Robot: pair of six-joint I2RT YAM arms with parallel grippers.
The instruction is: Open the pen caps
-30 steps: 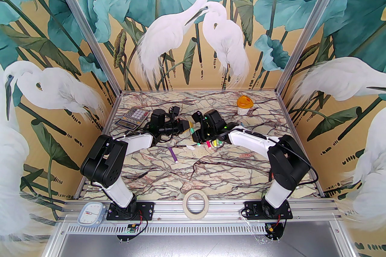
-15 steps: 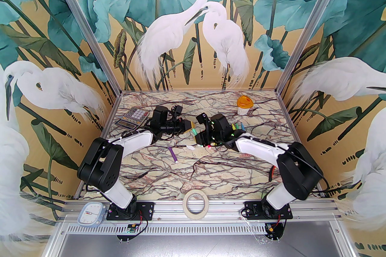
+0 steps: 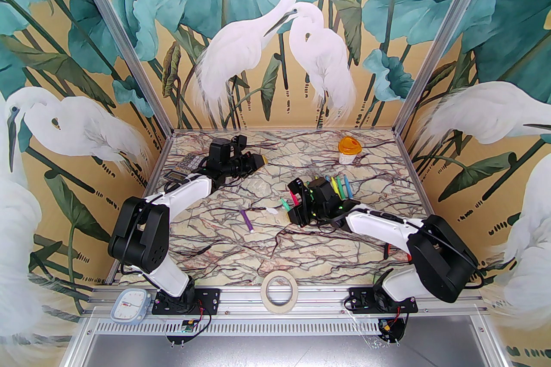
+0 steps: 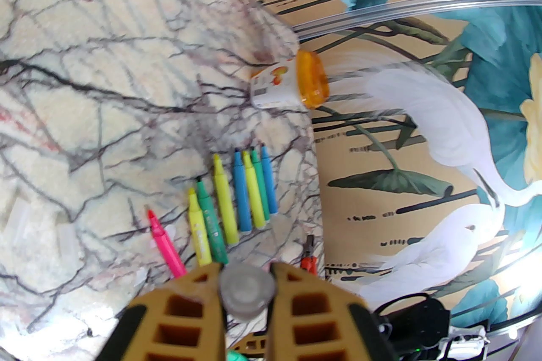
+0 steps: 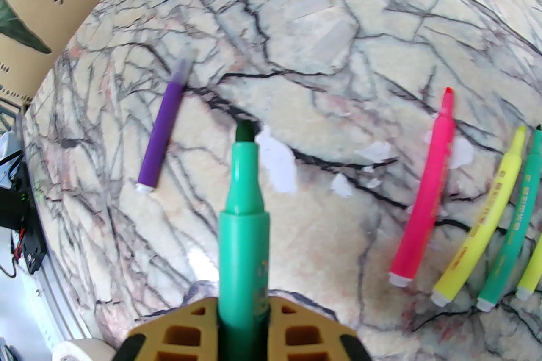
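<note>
Pulling apart, the two arms have got the cap off the green pen.
The clear cap (image 4: 247,295) is pinched in the left gripper (image 4: 247,278), now at the far left. The green pen (image 5: 244,202), tip bare, is pinched in the right gripper (image 5: 244,310), nearer and to the right. The purple pen (image 5: 163,139) still has its cap on, so it looks like the next one.

— Where's the left arm (image 3: 185,193)?
— Stretched toward the far left, wrist about level. The left gripper (image 4: 245,276) points right, its jaws pinched on a cap (image 4: 246,292) seen end-on.
— And the right arm (image 3: 379,223)?
— Elbow out at the right, forearm reaching in toward the middle. The right gripper (image 5: 243,304) points left, clamped on a green pen (image 5: 244,198), tip forward.
</note>
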